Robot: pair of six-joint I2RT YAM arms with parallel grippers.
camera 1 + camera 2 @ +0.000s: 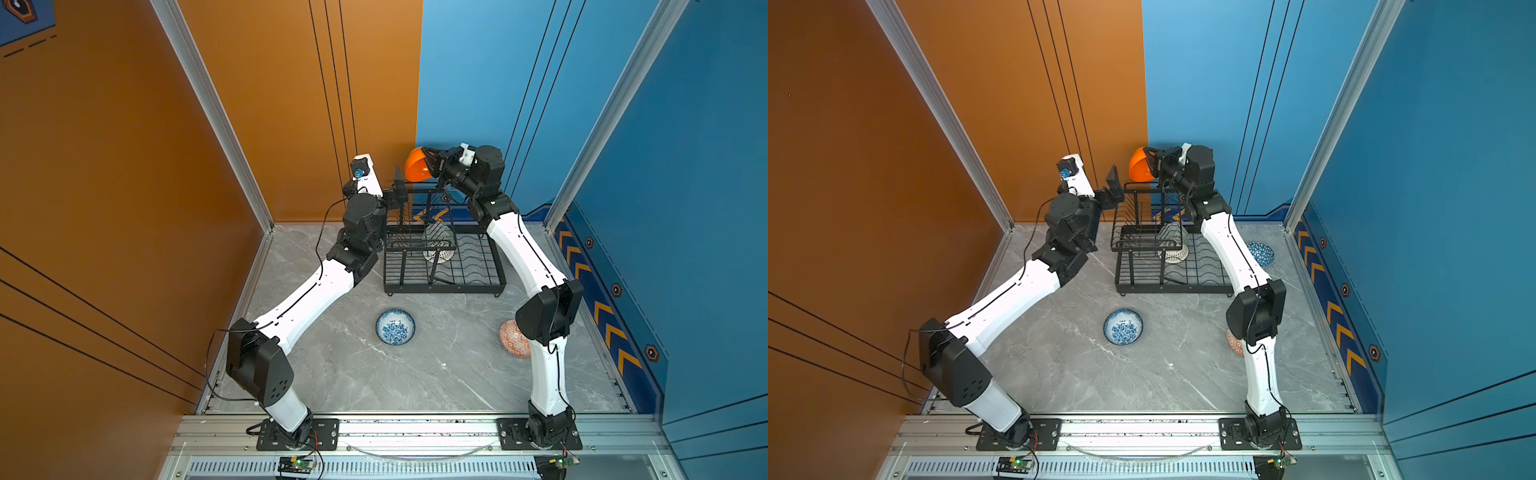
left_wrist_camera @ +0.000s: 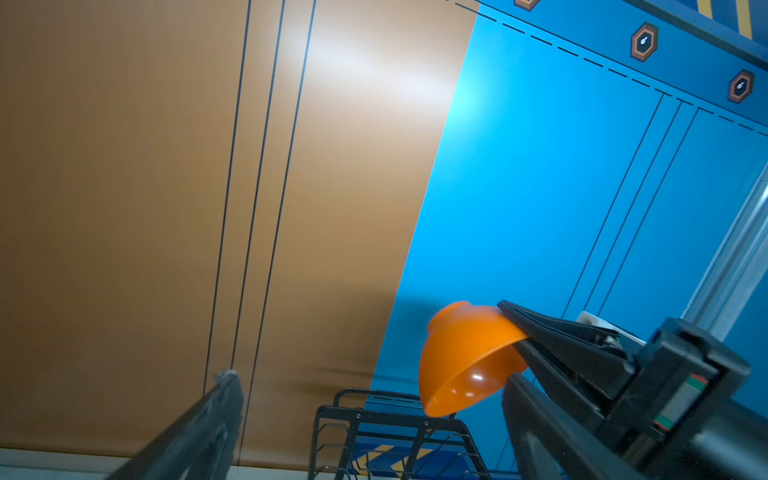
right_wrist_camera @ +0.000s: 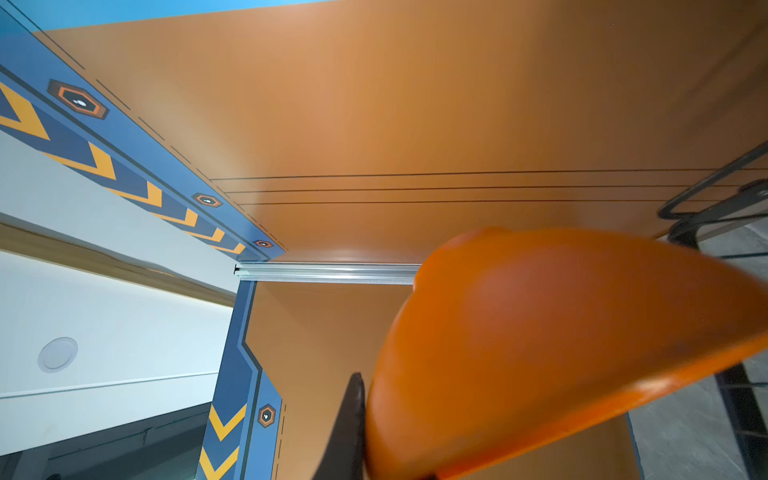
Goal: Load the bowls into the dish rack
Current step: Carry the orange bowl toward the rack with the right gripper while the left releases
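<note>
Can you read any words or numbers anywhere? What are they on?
No words or numbers can be read.
Yellow chevrons and hexagon badges on the blue wall: shapes only, no letters.
Small circuit boards at the front: print too small to read.

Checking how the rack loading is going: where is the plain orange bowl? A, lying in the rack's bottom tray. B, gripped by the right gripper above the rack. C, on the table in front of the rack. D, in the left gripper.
B: the right gripper pinches the orange bowl by its rim above the dish rack; the left gripper is open and empty.
</note>
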